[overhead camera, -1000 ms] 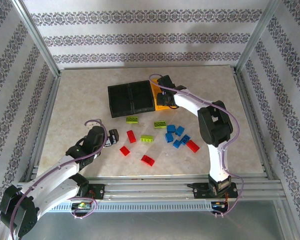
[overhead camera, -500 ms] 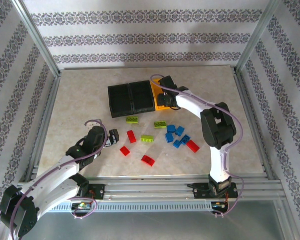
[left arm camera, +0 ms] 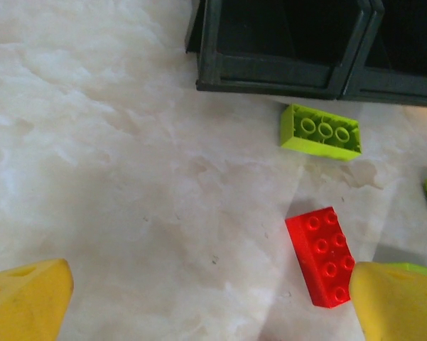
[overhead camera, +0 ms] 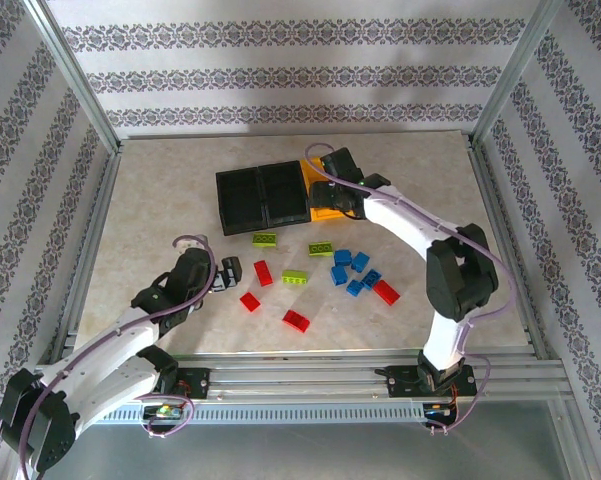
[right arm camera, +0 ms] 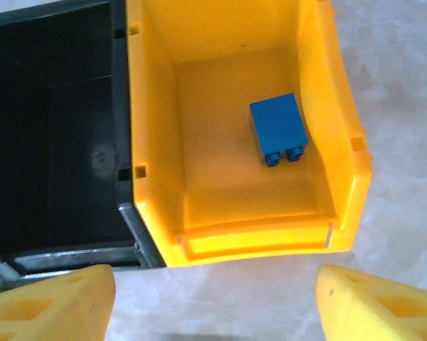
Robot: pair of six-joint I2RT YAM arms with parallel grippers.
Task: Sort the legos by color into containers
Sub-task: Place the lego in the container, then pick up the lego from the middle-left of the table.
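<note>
The containers stand in a row at the back: two black bins and a yellow bin. One blue lego lies inside the yellow bin. My right gripper hovers over that bin's near wall, open and holding nothing. Red, lime and blue legos lie scattered on the table in front of the bins. My left gripper is open just left of a red lego. A lime lego lies before a black bin.
Aluminium frame rails border the tabletop on the left, right and near sides. More red legos lie near the front, and one lies by the blue cluster. Bare marble-patterned table stretches left of the bins.
My right arm's elbow has swung right and nearer, while its gripper stayed over the yellow bin. The left gripper has barely shifted.
</note>
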